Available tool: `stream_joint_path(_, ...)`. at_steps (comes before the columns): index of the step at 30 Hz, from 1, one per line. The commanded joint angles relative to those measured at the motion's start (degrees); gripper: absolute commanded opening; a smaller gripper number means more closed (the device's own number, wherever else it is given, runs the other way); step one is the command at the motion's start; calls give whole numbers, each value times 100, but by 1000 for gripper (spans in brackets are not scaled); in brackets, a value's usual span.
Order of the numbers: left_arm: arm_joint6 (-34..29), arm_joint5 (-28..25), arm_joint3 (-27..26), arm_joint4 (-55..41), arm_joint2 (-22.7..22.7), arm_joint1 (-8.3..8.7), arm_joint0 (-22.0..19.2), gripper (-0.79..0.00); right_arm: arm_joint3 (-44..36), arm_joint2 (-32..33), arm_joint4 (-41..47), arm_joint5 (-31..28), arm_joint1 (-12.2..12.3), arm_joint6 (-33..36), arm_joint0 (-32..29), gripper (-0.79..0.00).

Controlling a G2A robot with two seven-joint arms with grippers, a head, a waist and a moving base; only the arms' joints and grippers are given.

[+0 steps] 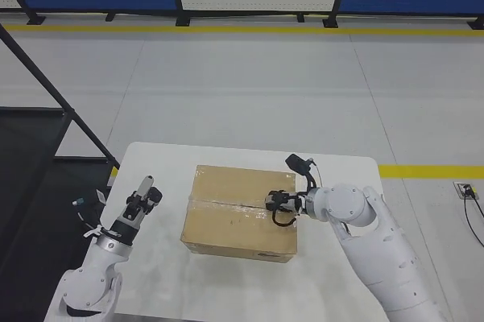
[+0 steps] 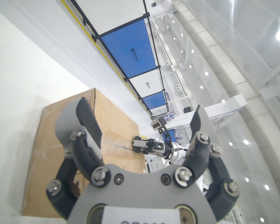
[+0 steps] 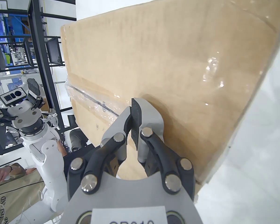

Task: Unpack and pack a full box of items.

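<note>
From above, we see the box [image 1: 233, 213] closed on the white table [image 1: 330, 173], its flaps shut, so whatever it holds is hidden from us. The right gripper [image 1: 272, 200] lies over the box's top at one end of the tape seam [image 1: 225, 205], though here its fingers are too small for us to judge. The left gripper [image 1: 147, 191] stands off the box's other side, apart from it and tilted upward. In the left wrist view we find that gripper's fingers [image 2: 87, 117] spread wide with nothing between them. The box sits beyond them, one finger covering part of its top, and the right gripper shows small at the seam's far end. In the right wrist view the fingers [image 3: 151, 117] are pressed together, tips at the seam on the box's top. We cannot tell whether any tape is pinched between them. The box's nearest edge is partly hidden behind the gripper's own frame.
</note>
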Motion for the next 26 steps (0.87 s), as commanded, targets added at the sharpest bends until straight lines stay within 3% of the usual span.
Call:
stream_joint_path(1,-1,13,21,-11,3,2,-21,0,-85,91,18,0,29,-15,-79,-785)
stream_joint_path(8,-44,66,65,8,43,11,-151,0,-550,471,37,19,146,-99,-413,-785)
stream_joint_path(12,-76,85,94,3,25,21,-230,0,-1119,1022,217,-174,252,-329,-866,-785)
stream_joint_path(13,-85,88,106,-6,14,23,-244,0,-1307,1207,264,-281,284,-427,-1039,-754)
stream_joint_path(14,-83,91,118,-9,-2,27,-258,0,-1485,1409,321,-339,315,-542,-1233,-533)
stream_joint_path(15,-85,93,133,-21,-17,30,-269,0,-1681,1611,359,-384,343,-683,-1431,-413)
stream_joint_path(16,-92,95,149,-36,-34,33,-281,0,-1890,1803,425,-471,367,-823,-1636,-34)
stream_joint_path(17,-94,103,166,-44,-53,37,-294,0,-2090,1991,514,-602,389,-941,-1845,0)
stream_joint_path(21,-100,158,221,-51,-113,51,-344,0,-2600,2655,956,-1174,439,-1482,-2564,0)
stream_joint_path(24,-117,166,237,-58,-127,56,-360,0,-2600,2655,956,-1174,439,-1482,-2564,0)
stream_joint_path(25,-115,167,236,-56,-127,56,-360,-1,-2612,2681,977,-1228,440,-1505,-2609,-242)
stream_joint_path(26,-117,167,238,-57,-128,56,-361,-1,-2607,2668,967,-1199,440,-1494,-2583,-205)
